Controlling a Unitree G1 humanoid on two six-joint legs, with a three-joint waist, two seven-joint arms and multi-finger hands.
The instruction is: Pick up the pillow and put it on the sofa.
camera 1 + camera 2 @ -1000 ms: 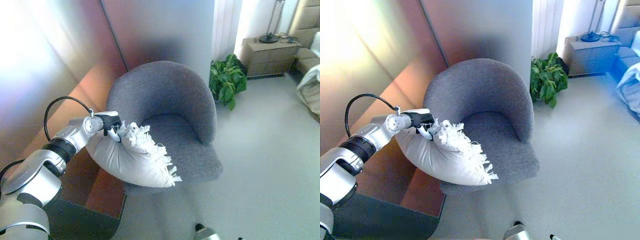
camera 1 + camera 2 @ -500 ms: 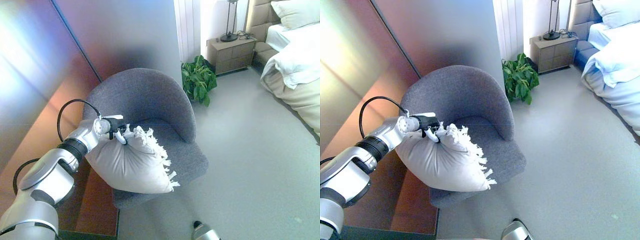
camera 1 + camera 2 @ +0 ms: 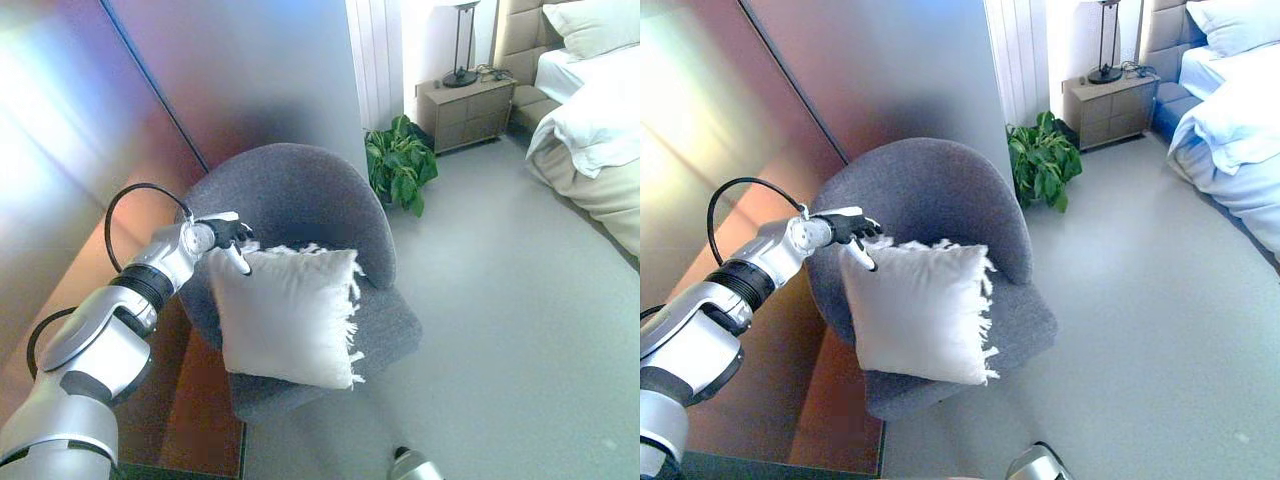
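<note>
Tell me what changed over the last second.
The left hand let go of the pillow, which dropped flat onto the grey chair seat, leaning against its backrest. The fingers have opened beside its top corner. The chair and plant stayed put; only the camera shifted.

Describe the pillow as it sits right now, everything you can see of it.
The pillow is white, square, and looks like soft cloth, with a tasselled fringe along its right and top edges. It stands tilted on the seat of the grey armchair, spread flat and facing outward, its lower edge near the seat's front. The left hand is at its upper left corner with fingers relaxed; whether they touch the cloth cannot be told.
</note>
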